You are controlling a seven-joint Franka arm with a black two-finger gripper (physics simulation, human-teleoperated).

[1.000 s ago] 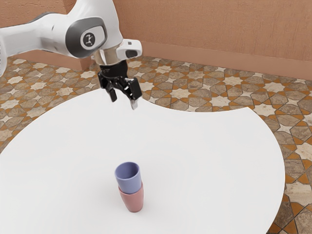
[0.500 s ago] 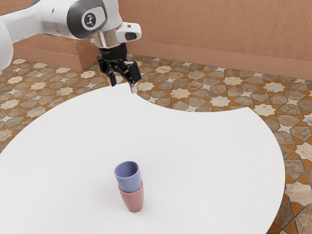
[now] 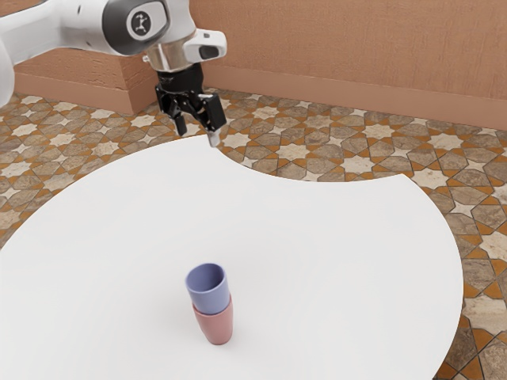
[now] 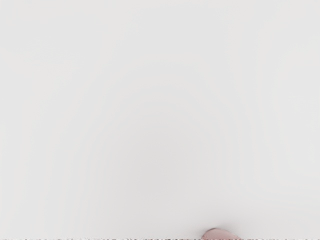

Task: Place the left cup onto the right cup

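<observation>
Lavender tapered cup (image 3: 207,288), nested upright in a pink tapered cup (image 3: 215,324), is shown at lower centre on the round white desk (image 3: 341,237). The black two-finger gripper (image 3: 198,131) is seen upper left, fingers spread apart and empty.

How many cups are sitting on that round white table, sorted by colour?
Lavender-blue tapered cup, stacked in the pink one: 1
Pink tapered cup, underneath: 1
Total: 2
</observation>
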